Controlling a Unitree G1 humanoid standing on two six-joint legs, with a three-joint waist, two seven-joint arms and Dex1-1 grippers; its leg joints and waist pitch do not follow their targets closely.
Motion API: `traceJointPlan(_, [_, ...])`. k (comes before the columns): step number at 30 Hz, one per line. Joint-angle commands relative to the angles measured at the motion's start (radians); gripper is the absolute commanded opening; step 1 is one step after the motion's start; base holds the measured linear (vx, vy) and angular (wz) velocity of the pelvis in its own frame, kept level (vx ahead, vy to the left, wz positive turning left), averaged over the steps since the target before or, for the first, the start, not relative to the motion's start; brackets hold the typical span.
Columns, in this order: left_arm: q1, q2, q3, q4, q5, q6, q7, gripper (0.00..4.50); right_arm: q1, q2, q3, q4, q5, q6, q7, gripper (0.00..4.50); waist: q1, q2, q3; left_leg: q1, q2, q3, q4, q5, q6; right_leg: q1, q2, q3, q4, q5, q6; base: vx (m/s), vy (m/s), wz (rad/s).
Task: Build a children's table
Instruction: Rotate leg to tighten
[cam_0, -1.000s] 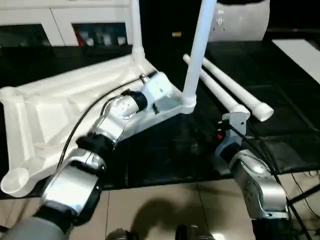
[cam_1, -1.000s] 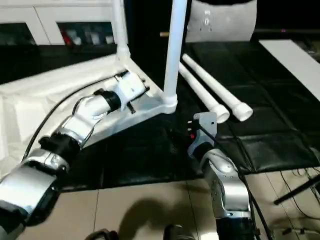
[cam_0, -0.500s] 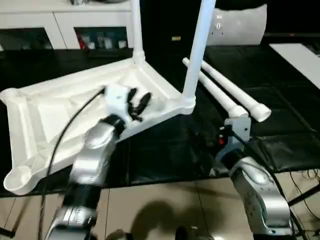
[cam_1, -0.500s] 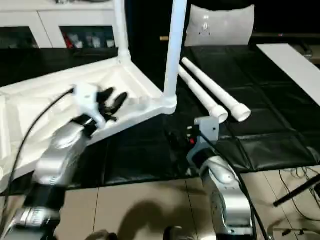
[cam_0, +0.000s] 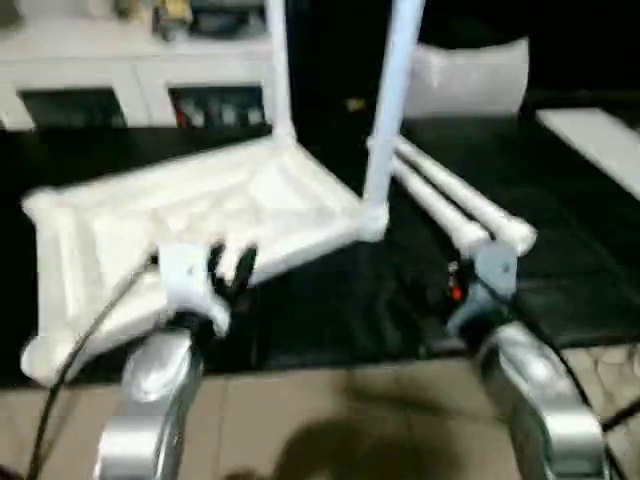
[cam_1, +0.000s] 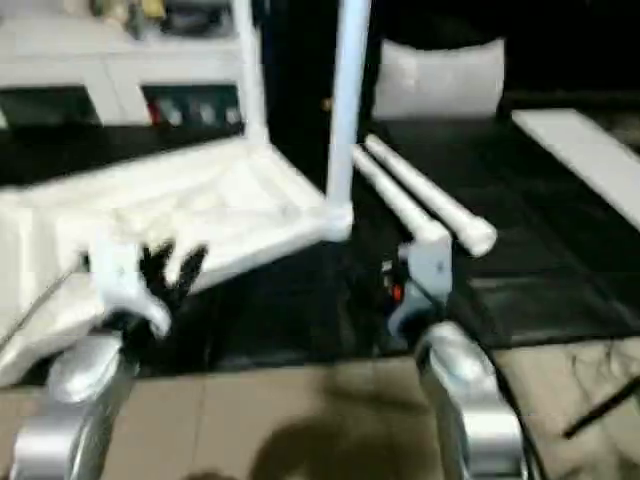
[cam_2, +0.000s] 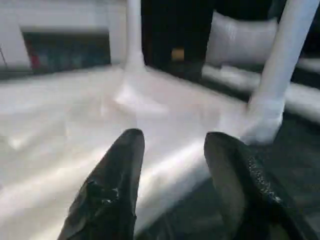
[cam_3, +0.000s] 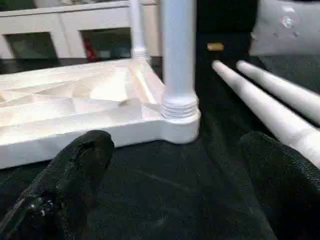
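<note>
Upturned table top (cam_0: 200, 215) (two legs (cam_3: 178, 55) upright)

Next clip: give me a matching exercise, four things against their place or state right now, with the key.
Things:
1. table top
2. two screwed-in legs
3. two loose legs
4. right tool

States:
A. lying side by side on the black mat
B. open, holding nothing
C. upside down, ribbed underside up
D. standing upright in corner sockets

Pairs: 1-C, 2-D, 3-A, 4-B
</note>
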Motion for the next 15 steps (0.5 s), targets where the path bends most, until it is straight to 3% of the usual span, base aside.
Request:
traceJointPlan(1, [0.005,0.012,0.001,-0.047,0.008,0.022,0.015,2.24,-0.017,-0.007,0.001,0.004,0.012,0.021,0.008,4.50,0.003,0.000,-0.044,0.007,0.042,-0.021,-0.118,-0.201,0.018,0.061,-0.099,0.103,-0.213,-0.710,-0.128,0.012,0.005,0.27])
traceJointPlan(2, [0.015,0.014,0.000,-0.053,0.012,0.027,0.018,2.24,-0.018,-0.009,0.000,0.006,0.010,0.021,0.010,4.50,-0.037,0.026,-0.049,0.077,0.111,-0.068,-0.222,-0.282,0.036,0.010,-0.022,0.032,-0.136,-0.384,-0.183,0.000,0.000,0.00])
traceJointPlan(3, [0.027,0.019,-0.003,-0.063,0.013,0.034,0.015,2.24,-0.020,-0.012,-0.002,0.012,0.012,0.018,0.014,4.50,-0.081,0.029,-0.051,0.107,0.167,-0.121,-0.277,-0.410,0.058,-0.013,-0.021,-0.010,-0.067,-0.139,-0.176,0.000,0.000,0.00])
traceJointPlan(4, [0.029,0.019,-0.003,-0.067,0.012,0.037,0.017,2.24,-0.022,-0.016,-0.001,0.015,0.013,0.016,0.017,4.50,-0.087,0.032,-0.042,0.112,0.177,-0.126,-0.293,-0.464,0.072,-0.018,-0.027,-0.016,-0.052,-0.073,-0.156,0.000,0.000,0.00])
traceJointPlan(5, [0.030,0.017,-0.002,-0.071,0.011,0.038,0.019,2.24,-0.024,-0.021,0.002,0.018,0.013,0.014,0.020,4.50,-0.101,0.021,-0.045,0.117,0.168,-0.118,-0.296,-0.464,0.129,-0.015,-0.047,-0.015,-0.059,0.009,-0.122,0.088,0.013,0.02])
traceJointPlan(6, [0.028,0.015,-0.002,-0.073,0.011,0.041,0.023,2.24,-0.027,-0.027,0.004,0.022,0.015,0.011,0.025,4.50,-0.107,-0.001,-0.047,0.087,0.110,-0.065,-0.261,-0.429,0.156,0.021,-0.077,0.010,-0.130,-0.005,-0.153,0.088,0.013,0.02])
traceJointPlan(7, [0.028,0.015,-0.002,-0.073,0.011,0.041,0.023,2.24,-0.028,-0.027,0.004,0.023,0.015,0.011,0.025,4.50,-0.107,-0.001,-0.047,0.087,0.110,-0.065,-0.261,-0.429,0.156,0.021,-0.077,0.010,-0.130,-0.005,-0.153,0.106,-0.018,0.05])
traceJointPlan(8, [0.025,0.013,-0.003,-0.070,0.013,0.040,0.025,2.24,-0.033,-0.035,0.008,0.032,0.013,0.005,0.034,4.50,-0.059,-0.012,-0.046,0.008,0.022,-0.001,-0.124,-0.207,0.128,0.120,-0.165,0.120,-0.252,-0.464,-0.260,0.115,-0.015,0.06])
traceJointPlan(9, [0.024,0.013,-0.004,-0.070,0.013,0.041,0.026,2.24,-0.034,-0.036,0.009,0.034,0.012,0.003,0.036,4.50,-0.059,-0.038,-0.062,-0.025,0.018,-0.004,-0.078,-0.123,0.124,0.157,-0.177,0.148,-0.271,-0.554,-0.275,0.115,-0.015,0.06])
traceJointPlan(10, [0.024,0.013,-0.005,-0.071,0.014,0.044,0.028,2.24,-0.036,-0.039,0.012,0.038,0.012,0.003,0.039,4.50,-0.046,-0.041,-0.078,-0.083,0.030,-0.028,-0.040,-0.013,0.099,0.204,-0.195,0.162,-0.265,-0.522,-0.290,0.128,0.012,0.04])
traceJointPlan(11, [0.022,0.014,-0.007,-0.072,0.016,0.044,0.029,2.24,-0.041,-0.044,0.016,0.045,0.012,0.002,0.045,4.50,-0.047,-0.018,-0.069,-0.103,0.048,-0.038,-0.082,0.073,0.074,0.180,-0.131,0.101,-0.246,-0.370,-0.313,0.133,0.031,0.01])
traceJointPlan(12, [0.019,0.015,-0.009,-0.071,0.017,0.042,0.031,2.24,-0.050,-0.053,0.024,0.053,0.016,0.006,0.063,4.50,-0.047,-0.018,-0.069,-0.103,0.048,-0.038,-0.082,0.073,0.074,0.180,-0.131,0.101,-0.246,-0.370,-0.313,0.133,0.031,0.01])
traceJointPlan(13, [0.016,0.016,-0.010,-0.070,0.017,0.042,0.032,2.24,-0.055,-0.059,0.030,0.058,0.018,0.010,0.076,4.50,-0.062,0.002,-0.065,-0.050,0.060,-0.023,-0.177,0.093,0.068,0.138,-0.051,0.004,-0.234,-0.346,-0.260,0.134,0.062,0.02])
traceJointPlan(14, [0.012,0.020,-0.013,-0.068,0.019,0.040,0.033,2.24,-0.063,-0.071,0.037,0.062,0.013,0.013,0.088,4.50,-0.085,0.016,-0.060,-0.064,0.071,-0.110,-0.242,0.020,0.197,0.146,0.011,-0.079,-0.174,-0.261,-0.153,0.208,0.073,0.25])
traceJointPlan(15, [0.012,0.020,-0.014,-0.068,0.020,0.040,0.033,2.24,-0.064,-0.073,0.038,0.063,0.012,0.012,0.089,4.50,-0.100,0.051,-0.061,0.030,0.072,-0.144,-0.246,-0.075,0.272,0.082,0.028,-0.086,-0.141,-0.234,-0.126,0.208,0.073,0.25])
